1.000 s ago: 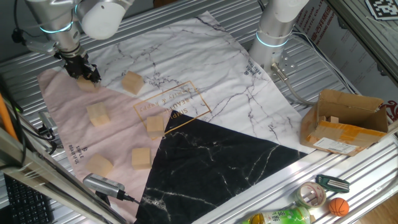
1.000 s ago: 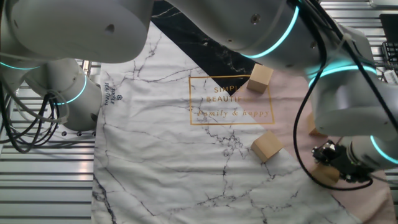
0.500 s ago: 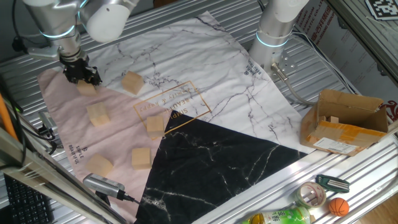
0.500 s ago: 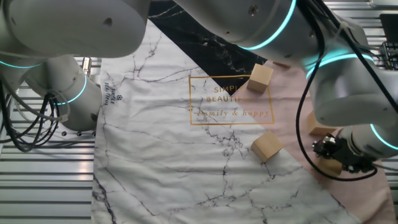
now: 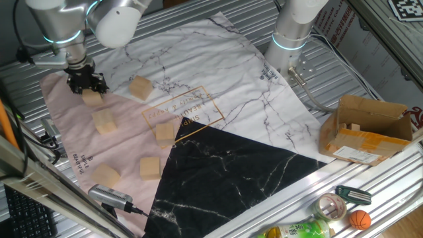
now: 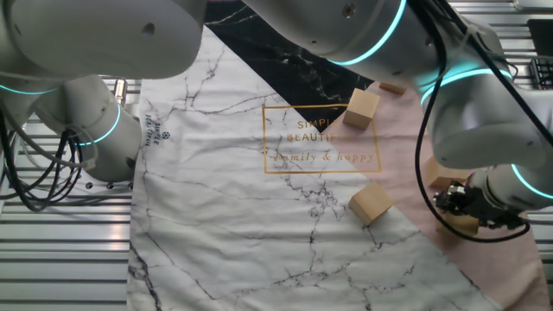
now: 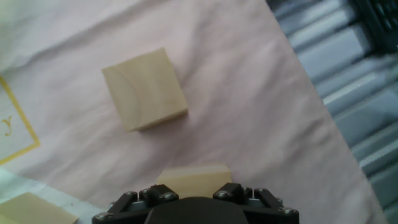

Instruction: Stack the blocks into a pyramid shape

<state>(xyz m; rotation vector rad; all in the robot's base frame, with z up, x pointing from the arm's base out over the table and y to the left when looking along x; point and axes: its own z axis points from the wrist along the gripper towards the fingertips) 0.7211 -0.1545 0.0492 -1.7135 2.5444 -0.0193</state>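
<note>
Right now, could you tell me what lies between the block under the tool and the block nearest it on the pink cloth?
Only bare pink cloth; the hand view shows it between the held block and the nearest block.

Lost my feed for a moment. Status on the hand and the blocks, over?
Hand shut on one block, lifted off the pink cloth. Five blocks loose, nothing stacked. Nearest block sits apart, path clear.

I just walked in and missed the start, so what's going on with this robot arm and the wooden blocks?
The arm's pincer is shut on one block at the far corner of the pink cloth, lifted slightly off it. The other five blocks lie scattered singly on the cloth. Nothing is stacked yet, so the pyramid hasn't begun.
</note>
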